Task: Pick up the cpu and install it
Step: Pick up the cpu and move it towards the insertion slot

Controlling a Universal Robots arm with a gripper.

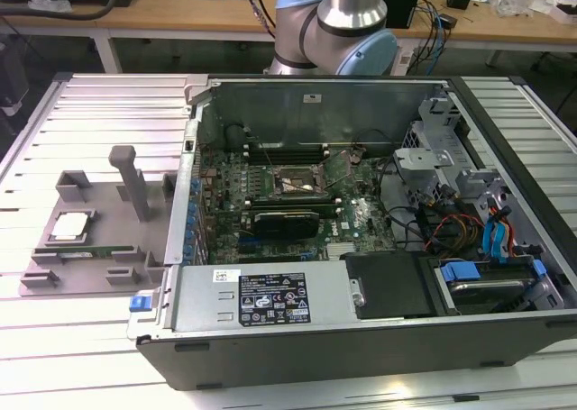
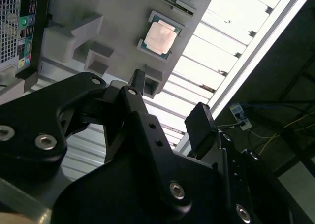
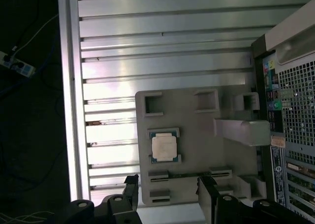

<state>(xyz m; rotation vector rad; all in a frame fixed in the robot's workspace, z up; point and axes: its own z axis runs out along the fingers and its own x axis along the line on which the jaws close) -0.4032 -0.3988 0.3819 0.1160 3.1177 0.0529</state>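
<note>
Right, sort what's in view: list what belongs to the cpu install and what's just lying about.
Belongs to the job:
cpu, lying in the grey tray
hand, open and empty, clear of the cpu
motherboard socket inside the open computer case

Just lying about:
memory stick in the same tray
cables by the bench behind
blue-tabbed drive bay

Robotics lab: cable-strewn workbench [image 1: 162, 18], opened computer [image 1: 361, 347].
</note>
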